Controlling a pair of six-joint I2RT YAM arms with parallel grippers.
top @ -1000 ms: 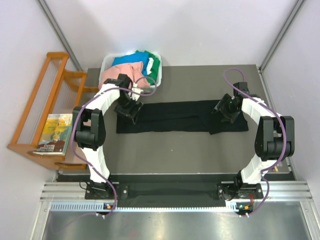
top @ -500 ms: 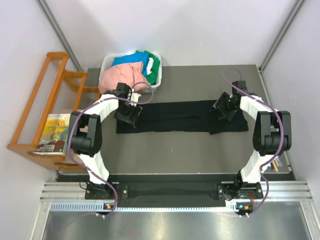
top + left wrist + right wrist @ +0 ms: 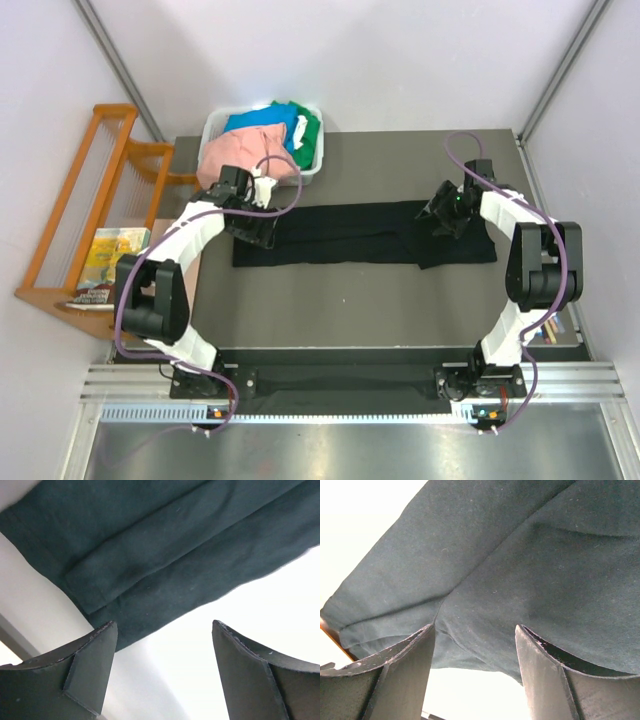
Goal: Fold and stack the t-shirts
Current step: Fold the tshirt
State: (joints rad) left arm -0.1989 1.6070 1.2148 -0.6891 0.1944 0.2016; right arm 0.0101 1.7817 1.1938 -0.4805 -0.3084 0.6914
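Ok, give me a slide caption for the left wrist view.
Open left gripper over the end of the folded black t-shirt, holding nothing.

Black t-shirt (image 3: pixel 340 233) lies as a long strip (white bin (image 3: pixel 320 152) behind it).

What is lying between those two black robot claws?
A long folded black cloth t-shirt spans the stretch from the left gripper to the right gripper, shown in the top view.

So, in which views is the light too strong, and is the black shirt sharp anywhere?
Left wrist: the table is burnt out to white, yet the black shirt shows its folds sharply. Right wrist: white glare at top left, lint on the cloth clear. Top external: even light, the shirt nearly featureless.
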